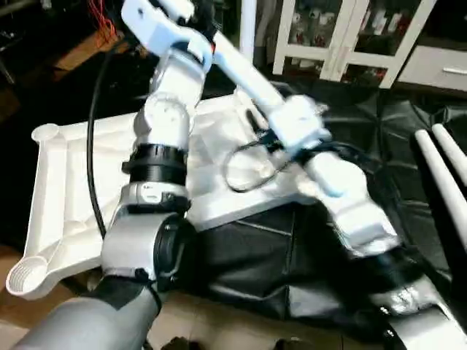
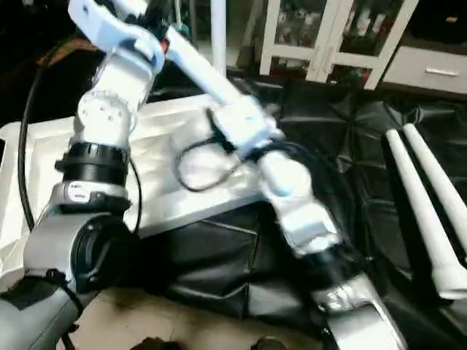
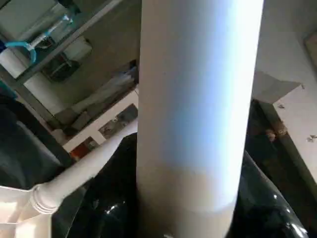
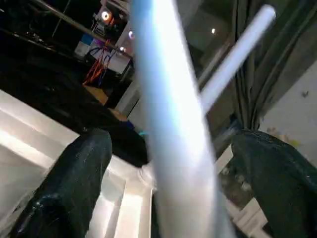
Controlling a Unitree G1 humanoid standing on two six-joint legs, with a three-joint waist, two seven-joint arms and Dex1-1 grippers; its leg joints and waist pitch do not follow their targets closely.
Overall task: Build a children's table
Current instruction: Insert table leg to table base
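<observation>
Table top (image 1: 80,197) lies underside up on black sheeting, open corner sockets at its near and far left corners.

One leg (image 4: 237,49) already stands upright in a far corner socket.

A second leg (image 3: 198,99) is carried high over the top's far edge, long axis slanting. In the left wrist view it runs close along that gripper, whose fingers look half closed around it.

Right fingers (image 4: 74,188) spread wide, straddling the leg without pinching.

Two spare legs (image 2: 423,197) lie at the right edge, nearer the right arm.

Next, judged: aim the leg's threaded end at an open socket.
</observation>
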